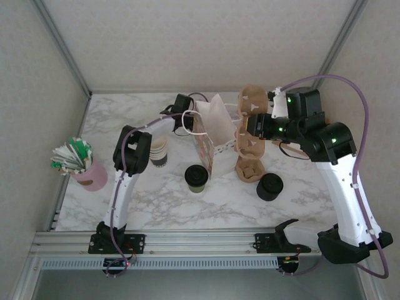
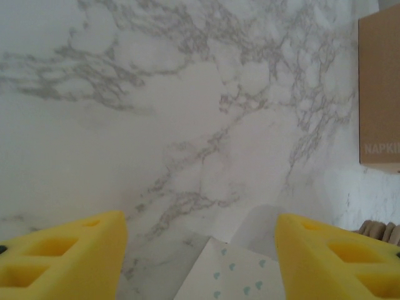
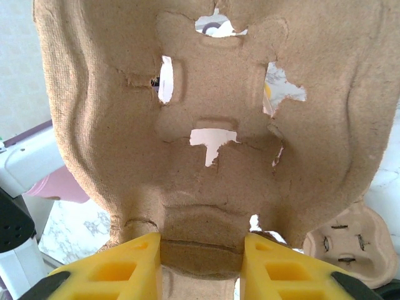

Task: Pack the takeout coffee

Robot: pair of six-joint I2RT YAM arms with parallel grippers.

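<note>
— What is the right gripper (image 3: 200,247) doing?
— Its yellow fingers are clamped on the narrow middle of a brown pulp cup carrier (image 3: 206,94). The carrier stands upright in front of the wrist camera, and light shows through its torn cut-outs. A second carrier (image 3: 345,240) lies on the table at the lower right of that view.

— And the left gripper (image 2: 200,225)?
— Its fingers stand well apart. A corner of the white paper bag (image 2: 231,275), printed with small teal hearts, rises between them at the bottom of the frame and visibly touches neither pad. Beyond it is the marble table (image 2: 125,125), with a brown napkin box (image 2: 379,87) at the right edge.

— Where is the takeout coffee (image 1: 196,177)?
— In the overhead view it stands upright on the marble, lid on, just below centre. It is just beside the lower left of the bag and apart from both grippers.

— What else is near it?
— The stack of lidless cups (image 1: 159,152) is to its upper left, and the squat stack of lids (image 1: 270,186) is to its right. A pink cup (image 1: 87,174) stuffed with packets stands at far left.
</note>
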